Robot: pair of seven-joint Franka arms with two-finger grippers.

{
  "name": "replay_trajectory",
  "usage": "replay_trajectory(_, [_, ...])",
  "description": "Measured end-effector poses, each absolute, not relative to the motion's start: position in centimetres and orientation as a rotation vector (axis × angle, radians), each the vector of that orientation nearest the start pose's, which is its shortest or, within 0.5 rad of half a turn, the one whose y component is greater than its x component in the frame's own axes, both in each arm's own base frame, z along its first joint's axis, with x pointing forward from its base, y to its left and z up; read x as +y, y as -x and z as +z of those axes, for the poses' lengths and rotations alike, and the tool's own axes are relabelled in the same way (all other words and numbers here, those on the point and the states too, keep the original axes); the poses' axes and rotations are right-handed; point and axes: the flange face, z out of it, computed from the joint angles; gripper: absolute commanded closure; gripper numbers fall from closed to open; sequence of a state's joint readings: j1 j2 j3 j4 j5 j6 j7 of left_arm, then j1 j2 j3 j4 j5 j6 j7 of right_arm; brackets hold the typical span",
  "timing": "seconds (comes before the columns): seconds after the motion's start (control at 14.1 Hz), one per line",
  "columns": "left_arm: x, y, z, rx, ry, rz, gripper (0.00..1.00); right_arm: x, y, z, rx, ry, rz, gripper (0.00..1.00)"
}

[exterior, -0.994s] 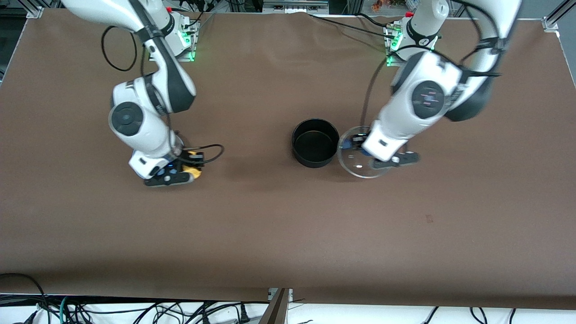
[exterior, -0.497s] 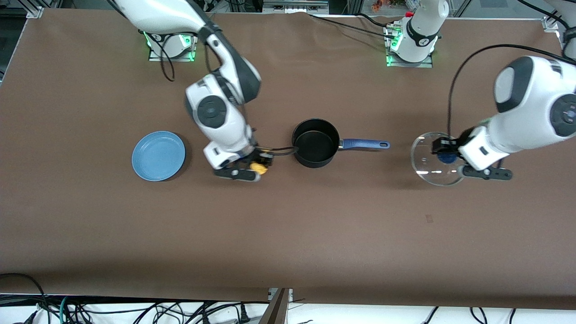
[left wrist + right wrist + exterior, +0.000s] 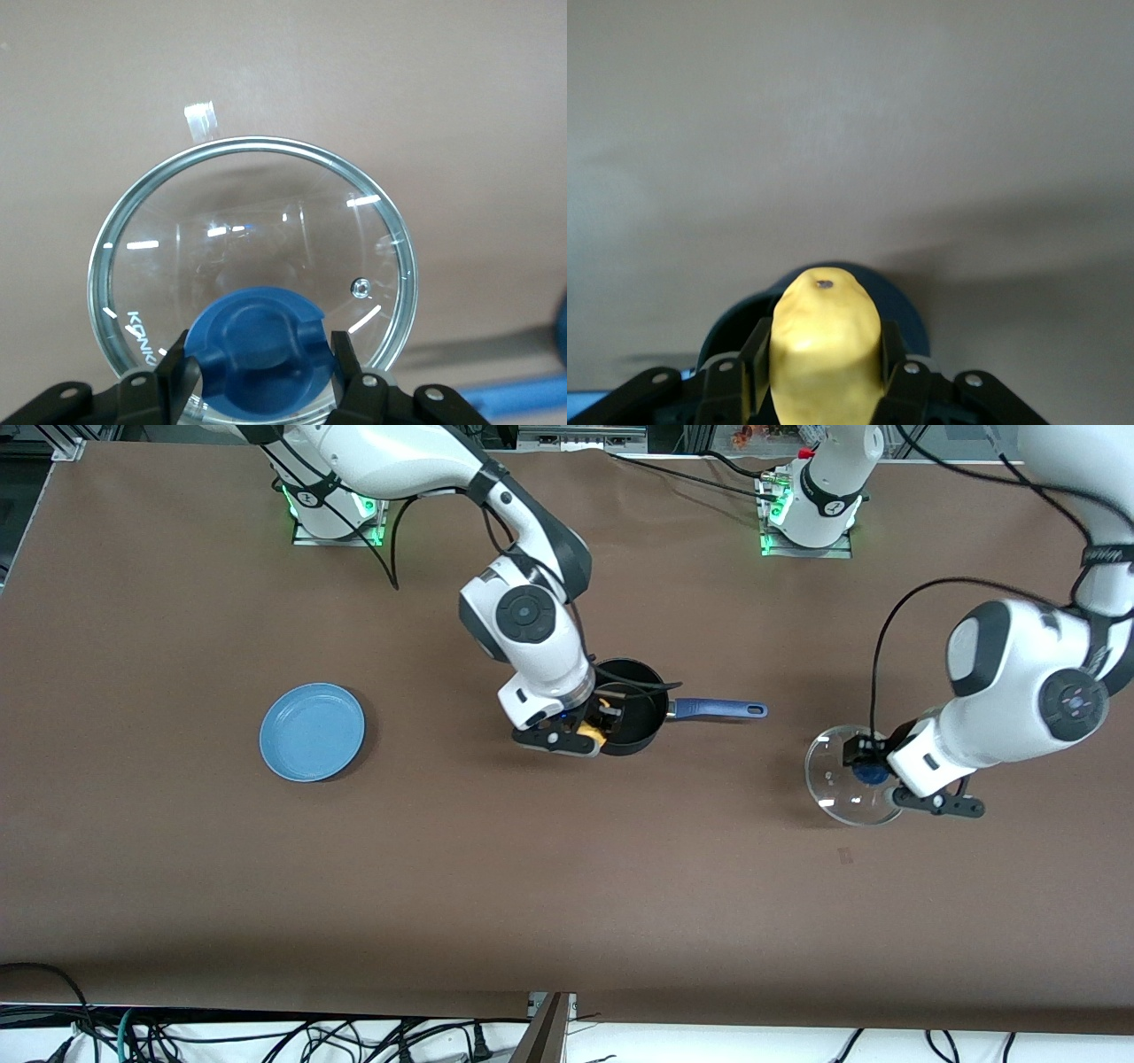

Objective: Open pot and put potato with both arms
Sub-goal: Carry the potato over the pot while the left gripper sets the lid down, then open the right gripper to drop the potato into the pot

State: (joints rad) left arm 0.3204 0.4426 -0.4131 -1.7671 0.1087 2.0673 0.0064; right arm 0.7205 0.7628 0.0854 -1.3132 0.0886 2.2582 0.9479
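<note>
Black pot [image 3: 625, 713] uncovered near the middle of the brown desk [image 3: 567, 886], blue handle [image 3: 713, 708] pointing toward the left arm's end. Right hand [image 3: 592, 731] over the pot's rim, pinching the yellow potato [image 3: 592, 732], fingers [image 3: 899, 376] pressed to either side of it in the right wrist view [image 3: 824, 341]. Left hand [image 3: 864, 772] clamped on the blue knob [image 3: 257, 354] of the glass lid [image 3: 837, 775], well apart from the pot toward the left arm's end; lid apparently tilted, held off the desk, how far hard to judge. Light-blue plate [image 3: 312, 732] flat on the desk toward the right arm's end.
</note>
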Motion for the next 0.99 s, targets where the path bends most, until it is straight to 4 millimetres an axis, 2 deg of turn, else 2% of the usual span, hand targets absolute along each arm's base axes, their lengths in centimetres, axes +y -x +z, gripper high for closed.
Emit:
replay_trajectory(0.21, [-2.9,-64.8,26.4,0.237,3.206,0.173,1.0,55.4,-52.5,28.3,0.339,2.886,-0.03,0.66])
replay_trajectory(0.36, [-2.4,-65.5,23.8,0.213,3.222,0.202,1.0,56.0,-52.1,27.1,0.351,2.872,-0.039,0.66])
replay_trajectory(0.43, [-1.9,-65.9,22.8,0.195,3.228,0.21,0.76,56.3,-51.8,26.8,0.349,2.872,-0.038,0.66])
replay_trajectory(0.5, [-1.4,-66.3,22.1,0.179,3.233,0.215,0.27,56.6,-51.5,26.5,0.347,2.874,-0.034,0.66])
replay_trajectory(0.57, [-0.9,-66.6,21.5,0.167,3.236,0.216,0.0,56.6,-51.4,26.2,0.346,2.877,-0.03,0.65])
replay_trajectory(0.71, [-0.7,-67.1,21.4,0.158,3.24,0.207,0.0,56.7,-51.2,25.4,0.346,2.886,-0.02,0.63])
replay_trajectory(0.78, [-0.6,-67.3,21.7,0.157,3.24,0.197,0.0,56.8,-51.0,24.8,0.343,2.891,-0.014,0.5])
replay_trajectory(0.85, [-0.6,-67.5,21.9,0.155,3.241,0.188,0.0,56.9,-50.8,24.4,0.339,2.895,-0.009,0.42])
replay_trajectory(0.99, [-0.3,-67.8,22.5,0.148,3.241,0.169,0.0,57.2,-50.5,23.9,0.333,2.901,-0.003,0.0])
